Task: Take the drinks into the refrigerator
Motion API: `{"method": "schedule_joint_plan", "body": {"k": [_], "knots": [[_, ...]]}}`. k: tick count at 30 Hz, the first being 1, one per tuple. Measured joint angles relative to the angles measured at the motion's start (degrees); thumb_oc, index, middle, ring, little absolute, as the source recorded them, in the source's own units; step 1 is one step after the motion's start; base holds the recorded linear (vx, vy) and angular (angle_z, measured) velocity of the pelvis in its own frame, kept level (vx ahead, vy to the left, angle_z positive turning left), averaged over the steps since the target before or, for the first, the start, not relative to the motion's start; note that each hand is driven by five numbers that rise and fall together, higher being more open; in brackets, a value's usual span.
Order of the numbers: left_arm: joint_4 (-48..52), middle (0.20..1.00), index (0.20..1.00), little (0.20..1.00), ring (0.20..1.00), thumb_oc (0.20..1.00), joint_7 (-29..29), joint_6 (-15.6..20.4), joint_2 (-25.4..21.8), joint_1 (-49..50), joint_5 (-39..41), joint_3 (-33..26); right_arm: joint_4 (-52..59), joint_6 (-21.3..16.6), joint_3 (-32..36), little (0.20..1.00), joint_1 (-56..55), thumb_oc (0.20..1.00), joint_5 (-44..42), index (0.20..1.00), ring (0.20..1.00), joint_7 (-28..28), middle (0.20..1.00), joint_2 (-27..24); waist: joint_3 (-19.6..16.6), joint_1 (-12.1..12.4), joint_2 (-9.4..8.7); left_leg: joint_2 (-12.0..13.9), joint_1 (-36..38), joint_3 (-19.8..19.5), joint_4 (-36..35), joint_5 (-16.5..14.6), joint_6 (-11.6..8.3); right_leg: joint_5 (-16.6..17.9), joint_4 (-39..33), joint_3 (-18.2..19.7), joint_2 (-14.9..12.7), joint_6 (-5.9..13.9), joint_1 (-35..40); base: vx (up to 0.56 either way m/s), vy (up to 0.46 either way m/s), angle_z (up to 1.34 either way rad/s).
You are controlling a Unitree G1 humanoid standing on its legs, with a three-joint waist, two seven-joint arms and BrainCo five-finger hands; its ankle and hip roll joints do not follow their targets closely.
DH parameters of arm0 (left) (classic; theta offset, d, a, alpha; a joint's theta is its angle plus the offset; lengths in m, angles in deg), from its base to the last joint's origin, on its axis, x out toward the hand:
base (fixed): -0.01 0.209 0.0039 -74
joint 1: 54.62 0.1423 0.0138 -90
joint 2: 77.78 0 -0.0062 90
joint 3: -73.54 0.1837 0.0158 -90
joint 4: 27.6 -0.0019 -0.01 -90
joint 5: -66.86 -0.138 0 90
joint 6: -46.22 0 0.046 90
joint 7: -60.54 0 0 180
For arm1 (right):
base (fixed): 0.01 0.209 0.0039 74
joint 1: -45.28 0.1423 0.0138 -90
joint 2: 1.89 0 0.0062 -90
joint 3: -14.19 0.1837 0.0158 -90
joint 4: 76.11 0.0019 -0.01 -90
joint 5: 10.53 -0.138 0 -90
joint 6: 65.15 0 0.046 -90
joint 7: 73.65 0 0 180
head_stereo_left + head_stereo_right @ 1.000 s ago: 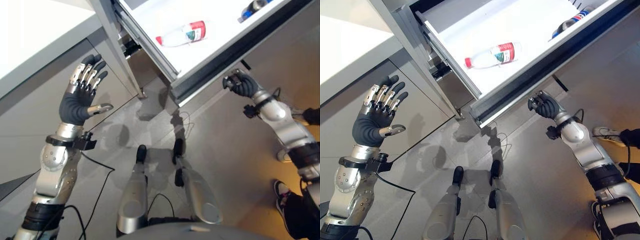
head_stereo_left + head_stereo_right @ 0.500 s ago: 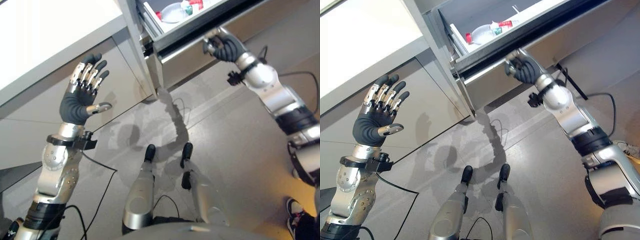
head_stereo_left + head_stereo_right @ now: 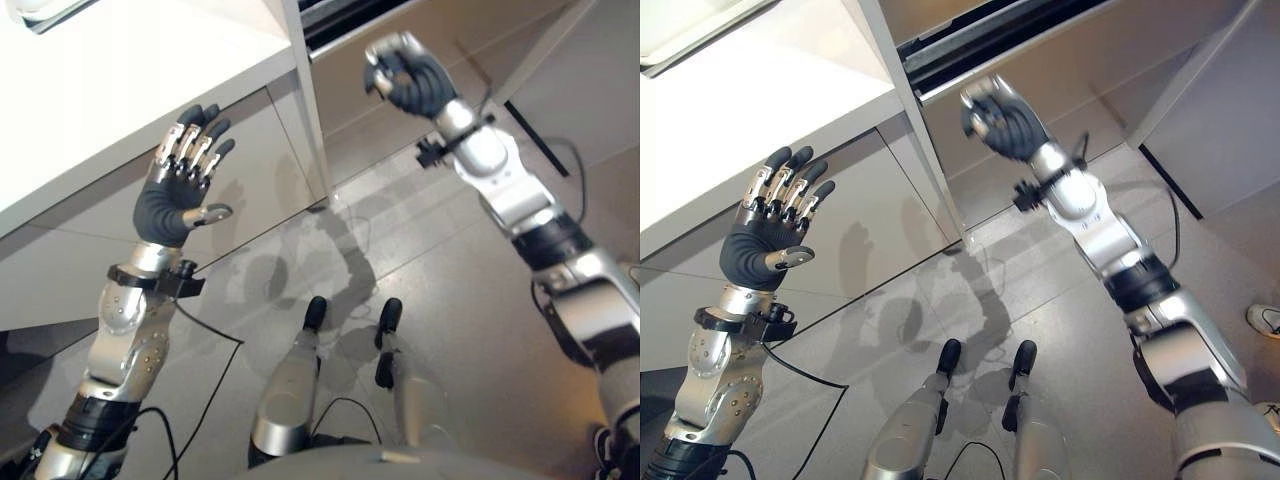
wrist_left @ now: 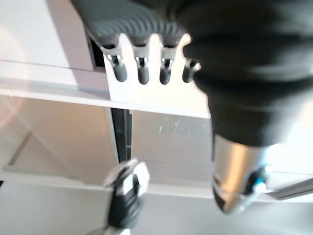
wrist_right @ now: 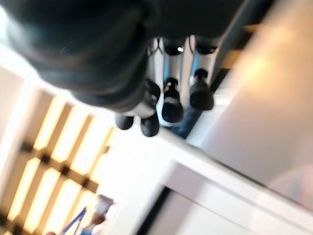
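The refrigerator drawer stands pushed in, with a dark slit along its top edge; whatever is inside is hidden. My right hand is raised in front of the drawer's face, its fingers curled into a fist with nothing in them; the curled fingertips hang beside the drawer's edge. My left hand is held up by the white counter, fingers straight and spread, holding nothing.
A grey upright post divides the counter side from the drawer side. Beige cabinet panels run below the counter. Grey floor lies beneath both arms. A person's shoe shows at the right edge.
The drawer, wide open a second ago with bottles lying in it, has slid in with my right hand on its front edge. The bottles are out of sight. The camera has shifted too.
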Motion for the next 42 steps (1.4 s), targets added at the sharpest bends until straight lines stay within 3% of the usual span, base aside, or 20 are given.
{"method": "schedule_joint_plan", "body": {"k": [7, 8, 16, 17, 18, 19, 25, 30, 42], "knots": [[0.10, 1.000, 1.000, 1.000, 1.000, 1.000, -0.96, 0.04, 3.11, 3.69, -2.94, -2.32, 4.91, -0.33, 13.07, 0.200, -26.08, 0.200, -0.82, 0.200, 0.200, -1.92, 0.200, 1.32, -0.78, -4.42, -1.22, 0.02, 0.93, 1.89, 0.02, -0.80, 0.48, -0.04, -0.40, 1.69, 0.25, 0.70, 0.22, 0.03, 0.020, -0.15], [-0.08, 1.000, 1.000, 1.000, 1.000, 1.000, -0.98, -0.01, 3.22, 4.18, -3.08, -2.27, 4.90, -0.60, 14.31, 0.200, -28.50, 0.200, -0.96, 0.200, 0.200, -2.13, 0.200, 1.41, -0.96, -6.54, -1.75, 0.20, 1.01, 2.45, 0.11, -0.94, 0.47, 0.03, -0.51, 2.06, 0.77, 0.71, 0.21, 0.04, 0.010, -0.16], [0.14, 1.000, 1.000, 1.000, 1.000, 1.000, -1.82, 0.10, 5.31, 5.38, -6.52, -4.61, 5.20, -1.43, 22.79, 0.200, -37.86, 0.200, -3.12, 0.200, 0.200, -2.18, 0.200, 5.62, -1.62, -8.15, -2.96, 0.94, 2.03, 4.43, 0.10, -2.05, 0.52, 0.30, -0.99, 3.98, 1.57, 0.49, 0.56, 0.04, 0.010, -0.14], [0.06, 1.000, 1.000, 1.000, 1.000, 1.000, -2.00, 0.09, 5.45, 6.01, -7.34, -4.69, 5.13, -1.49, 22.99, 0.235, -38.80, 0.235, -3.54, 0.235, 0.235, -2.21, 0.235, 6.20, -1.73, -8.60, -3.16, 0.92, 2.16, 4.51, 0.12, -2.07, 0.51, 0.32, -1.00, 4.11, 1.64, 0.50, 0.56, 0.06, 0.021, -0.07], [-0.10, 1.000, 1.000, 1.000, 1.000, 1.000, -1.99, 0.10, 5.59, 6.26, -7.46, -4.65, 5.07, -1.56, 23.19, 0.567, -39.61, 0.567, -3.75, 0.567, 0.567, -2.28, 0.567, 6.38, -1.76, -8.75, -3.21, 0.92, 2.36, 4.61, 0.12, -2.11, 0.52, 0.32, -1.01, 4.32, 1.69, 0.50, 0.68, 0.08, 0.027, -0.09], [-1.43, 1.000, 1.000, 1.000, 1.000, 1.000, -1.97, 0.11, 6.08, 6.51, -7.48, -4.54, 4.19, -1.87, 23.98, 1.000, -40.45, 1.000, -4.80, 1.000, 1.000, -2.80, 1.000, 7.46, -1.78, -9.06, -3.21, 1.01, 3.42, 4.63, -0.06, -2.15, 0.56, 0.29, -1.27, 4.44, 1.77, 0.50, 1.78, 0.07, 0.024, -0.06], [-7.33, 1.000, 1.000, 1.000, 1.000, 1.000, -1.56, 0.16, 6.37, 9.19, -10.56, -4.51, 0.33, -3.04, 26.96, 1.000, -45.40, 1.000, -8.13, 1.000, 1.000, -4.36, 1.000, 9.89, -3.92, -10.08, -3.15, 1.49, 6.77, 4.82, -0.70, -2.97, 0.67, 0.21, -3.01, 4.44, 1.93, 0.72, 5.58, 0.07, 0.034, -0.02], [-17.51, 1.000, 1.000, 1.000, 1.000, 1.000, -1.28, -0.16, 7.94, 11.40, -12.28, -2.66, -6.50, -3.42, 26.85, 1.000, -47.03, 1.000, -8.76, 1.000, 1.000, -4.33, 1.000, 11.67, -8.42, -10.08, -2.99, 1.60, 9.33, 4.88, -2.00, -3.07, 0.80, 0.24, -5.28, 4.28, 1.97, 0.93, 8.58, 0.06, 0.026, 0.02], [-43.34, 1.000, 1.000, 1.000, 1.000, 1.000, -0.21, -1.05, 9.13, 16.27, -27.92, 7.30, -35.30, -1.61, 18.63, 1.000, -51.49, 1.000, -2.29, 1.000, 1.000, -5.19, 1.000, 13.20, -14.23, -10.24, -1.19, 1.73, 15.19, 5.10, -5.99, -2.83, 1.35, 0.73, -9.85, 3.21, 1.98, 1.67, 15.00, 0.03, 0.006, 0.03]]}}
